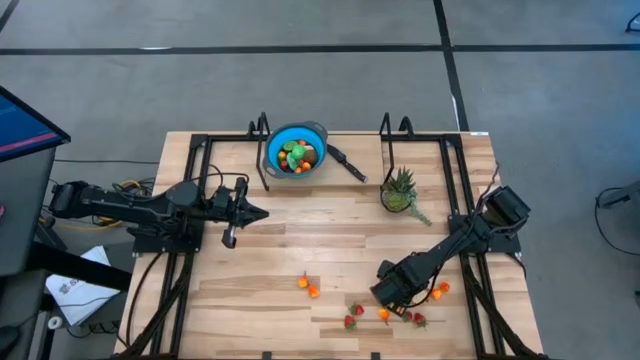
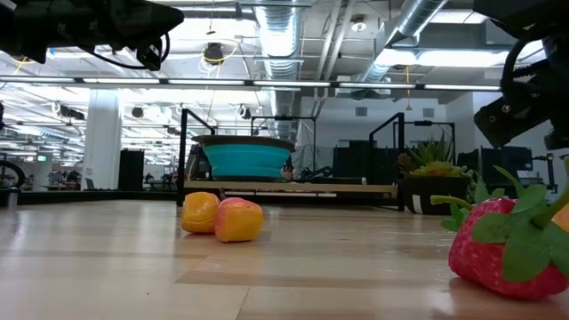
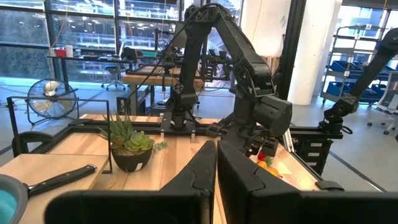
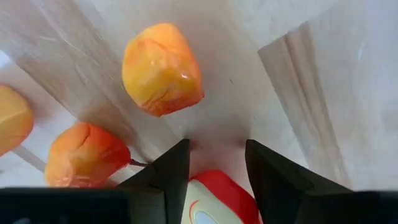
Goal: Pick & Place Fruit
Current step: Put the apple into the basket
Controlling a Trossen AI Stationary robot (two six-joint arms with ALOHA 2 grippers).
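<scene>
From above we see the right gripper [image 1: 388, 296] low over the front right part of the light wooden table [image 1: 330, 215], among small toy fruits scattered there: red strawberries [image 1: 352, 318], one orange piece [image 1: 383, 314] between them, two more orange pieces [image 1: 441, 289] on the gripper's right. Two small orange-yellow fruit pieces [image 1: 308, 287] lie further left, alone.

Only the right wrist view shows what is between the dark fingers [image 4: 168, 174]: a red and cream cut fruit piece [image 4: 217, 199] sits in the narrow gap, and we cannot tell if the pads already press it. An orange-yellow cube-like piece [image 4: 161, 68] lies just ahead.

The low view shows one large red strawberry with green leaves [image 2: 507, 244] close to the camera, and the two orange pieces [image 2: 222, 218] touching each other.

The left gripper [image 3: 216, 180], closed with nothing in it, hovers at the left middle of the table. The round blue bowl with a black knife beside it at the far edge already contains several fruits. The spiky green potted plant [image 1: 400, 190] stands near the right rear. The table centre is open wood.
</scene>
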